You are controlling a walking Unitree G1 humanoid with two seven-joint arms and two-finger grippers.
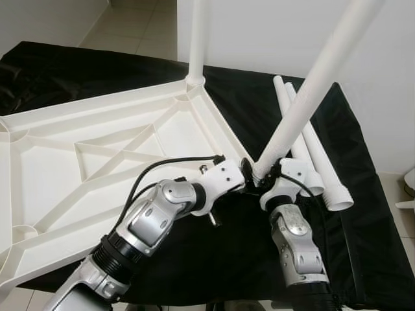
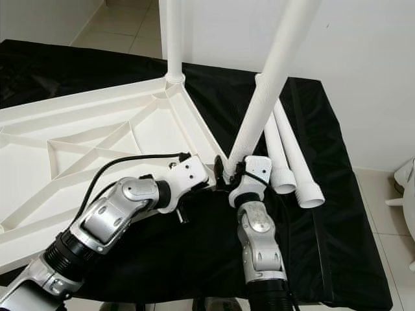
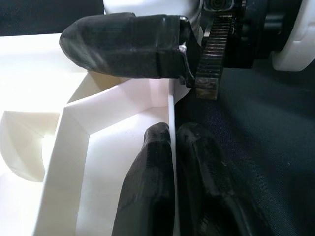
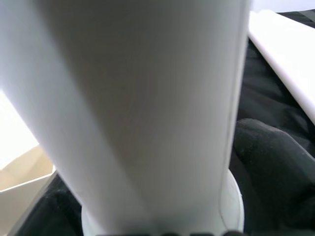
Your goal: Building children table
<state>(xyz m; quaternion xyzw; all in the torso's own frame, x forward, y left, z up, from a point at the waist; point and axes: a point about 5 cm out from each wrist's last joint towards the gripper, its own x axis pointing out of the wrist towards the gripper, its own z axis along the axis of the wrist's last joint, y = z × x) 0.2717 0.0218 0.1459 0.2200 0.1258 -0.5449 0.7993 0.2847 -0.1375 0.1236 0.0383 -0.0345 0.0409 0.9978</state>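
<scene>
Right gripper [image 1: 262, 173] is clamped low on the stiff, light-looking table leg [image 1: 318, 78] at center frame, left gripper [image 3: 170, 147] pinching the tabletop [image 1: 97, 149] rim.

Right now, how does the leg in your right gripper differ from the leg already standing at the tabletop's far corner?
The held leg leans, its lower end at the near corner in the right gripper. The fitted leg stands upright in its socket on the tabletop, untouched. Both are plain white tubes.
</scene>
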